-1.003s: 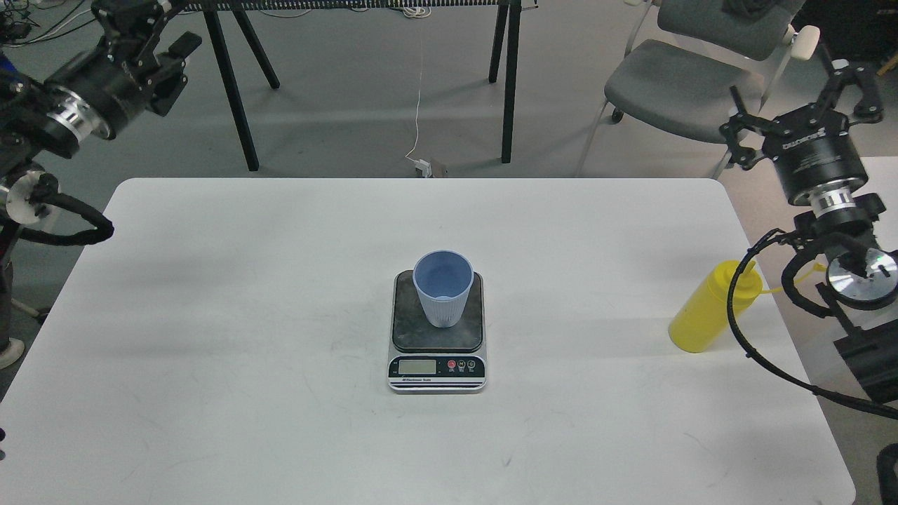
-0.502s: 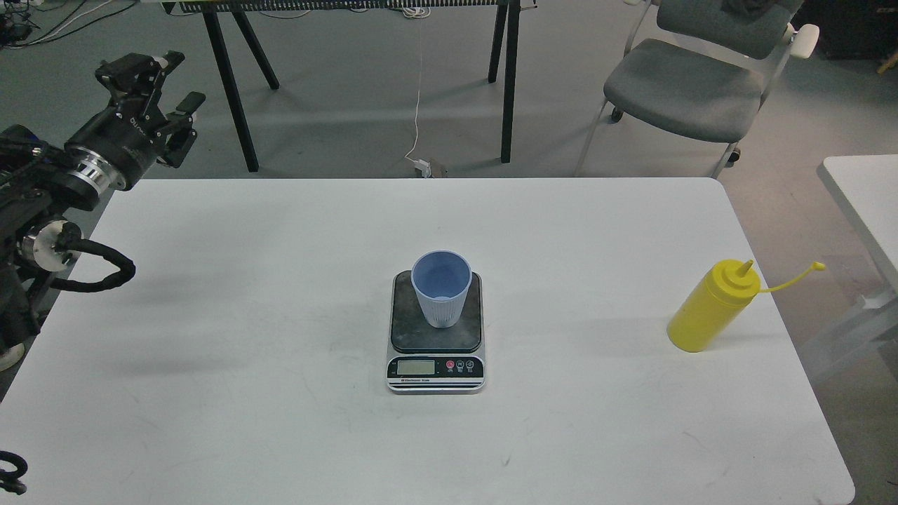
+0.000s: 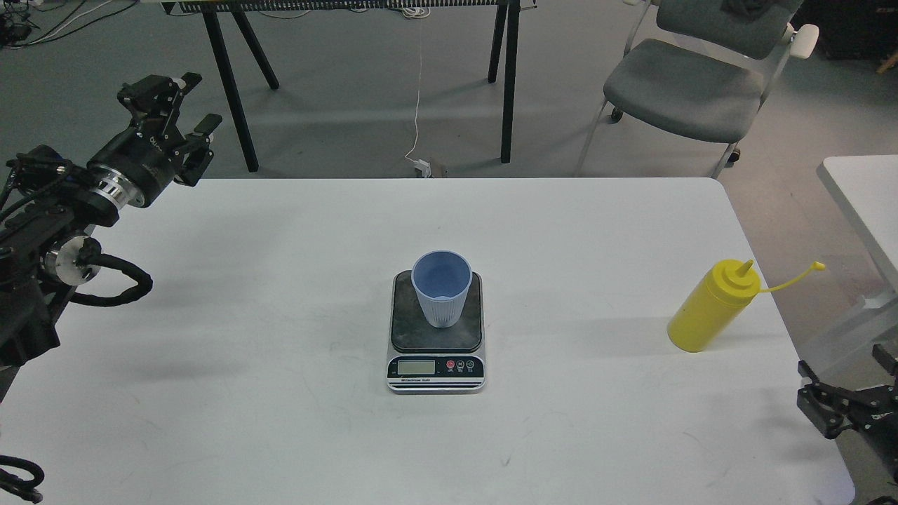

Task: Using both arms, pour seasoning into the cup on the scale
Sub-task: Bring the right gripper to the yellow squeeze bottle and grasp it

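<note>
White worktop fills view. Left arm in from 9 o'clock, raised over far-left corner; left gripper with jaws spread, holding nothing. Scale at centre, display toward 6 o'clock. Yellow bottle at 3 o'clock near right edge, upright, cap strap trailing right, well apart from scale. Blue cup upright on scale platform. Right gripper partly visible at 4 o'clock, off worktop edge; jaws' state: cannot tell.

A white table; behind it a grey chair, black trestle legs, perhaps a charger.
</note>
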Available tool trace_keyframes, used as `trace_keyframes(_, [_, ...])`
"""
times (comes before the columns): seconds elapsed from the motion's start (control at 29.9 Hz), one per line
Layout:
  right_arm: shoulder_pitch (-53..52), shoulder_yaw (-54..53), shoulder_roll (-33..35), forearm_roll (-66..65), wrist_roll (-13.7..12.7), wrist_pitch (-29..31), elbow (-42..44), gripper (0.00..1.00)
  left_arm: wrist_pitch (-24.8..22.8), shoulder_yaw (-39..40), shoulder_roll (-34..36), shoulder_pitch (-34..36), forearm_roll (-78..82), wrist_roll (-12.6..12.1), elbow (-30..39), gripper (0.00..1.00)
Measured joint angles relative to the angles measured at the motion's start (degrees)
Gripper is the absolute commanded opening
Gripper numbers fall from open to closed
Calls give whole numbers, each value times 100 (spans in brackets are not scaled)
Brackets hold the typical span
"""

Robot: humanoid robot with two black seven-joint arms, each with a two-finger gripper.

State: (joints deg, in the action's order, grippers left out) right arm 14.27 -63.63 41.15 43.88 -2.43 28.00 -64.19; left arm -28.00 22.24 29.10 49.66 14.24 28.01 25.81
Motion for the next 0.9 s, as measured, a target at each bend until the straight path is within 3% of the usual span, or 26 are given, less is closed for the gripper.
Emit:
trace_keyframes(0.67, [-950, 202, -1307, -959, 61, 0, -210, 99, 0, -9, 57, -241, 9, 0, 11, 65])
trace_keyframes(0.9, [-1149, 199, -1452, -1105, 150, 0, -212, 99, 0, -10, 109, -304, 9, 0, 12, 65])
